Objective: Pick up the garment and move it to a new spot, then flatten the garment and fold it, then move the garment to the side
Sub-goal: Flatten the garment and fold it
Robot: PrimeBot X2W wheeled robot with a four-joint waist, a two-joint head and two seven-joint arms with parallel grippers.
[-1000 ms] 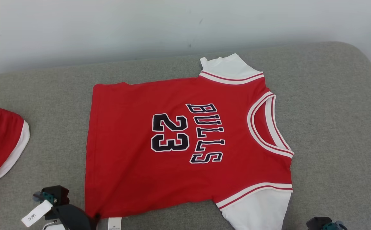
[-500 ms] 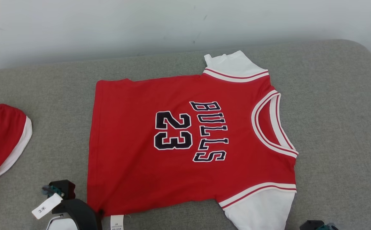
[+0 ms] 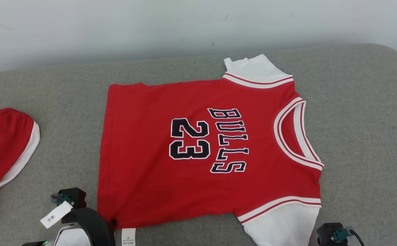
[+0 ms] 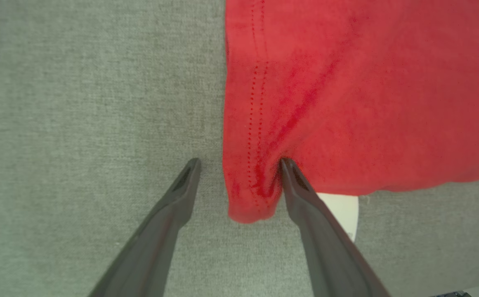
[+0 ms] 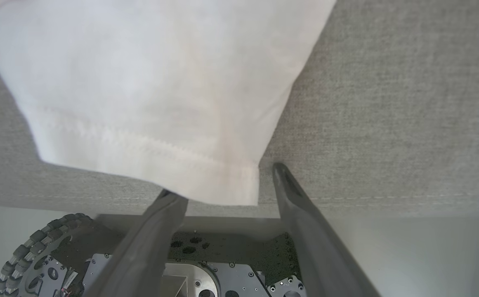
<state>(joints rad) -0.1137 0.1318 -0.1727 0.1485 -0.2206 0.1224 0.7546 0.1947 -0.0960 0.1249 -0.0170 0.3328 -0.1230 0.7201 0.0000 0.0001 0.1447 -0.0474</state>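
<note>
Left wrist view: garment's (image 4: 346,90) corner sits inside the left tool (image 4: 239,165) (fingers spread).

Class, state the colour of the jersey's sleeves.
White; the sleeve shows best in the right wrist view.

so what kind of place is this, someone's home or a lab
Probably a plain indoor test room, not a lived-in home: a grey padded surface against a bare pale wall, a red jersey spread flat on it, and a second red-and-white garment set aside at the left.
</note>
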